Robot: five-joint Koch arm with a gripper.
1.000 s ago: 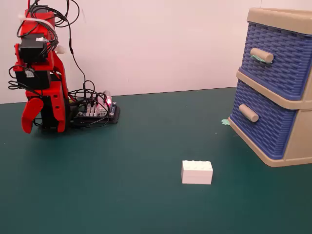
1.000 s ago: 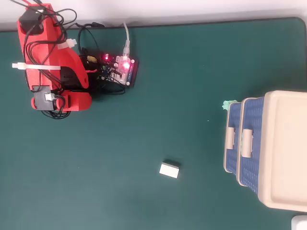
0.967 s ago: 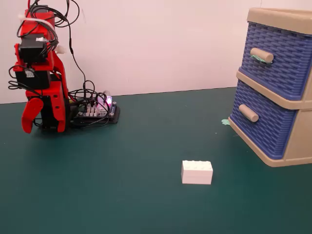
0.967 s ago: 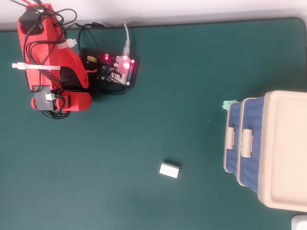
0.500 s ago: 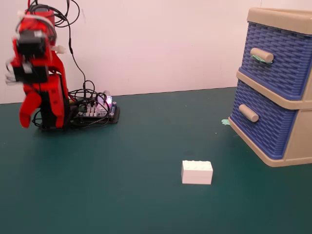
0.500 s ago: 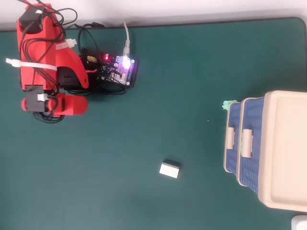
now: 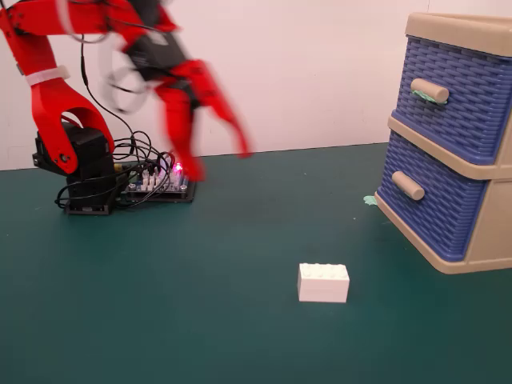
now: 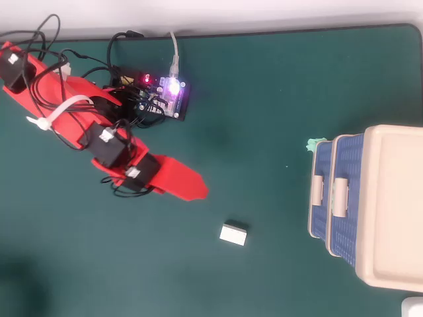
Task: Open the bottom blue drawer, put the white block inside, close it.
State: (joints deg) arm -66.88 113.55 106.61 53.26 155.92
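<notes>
The white block [image 7: 324, 282] lies on the green mat, studs up, in front of the cabinet; it also shows in the overhead view [image 8: 233, 234]. The bottom blue drawer [image 7: 424, 204] with its plain beige handle [image 7: 408, 186] is shut in the beige-framed cabinet [image 7: 480, 256] at the right. From overhead the drawer's front [image 8: 322, 221] shows at the cabinet's left side. My red gripper [image 7: 218, 162] hangs in the air, blurred by motion, jaws spread and empty, far left of the block and the drawer. From overhead the gripper [image 8: 198, 191] points toward the block.
The upper blue drawer [image 7: 460, 96] has a green scrap on its handle. A green scrap [image 7: 370, 200] lies on the mat by the cabinet's corner. A lit controller board with cables [image 7: 160, 182] sits beside the arm's base [image 7: 80, 172].
</notes>
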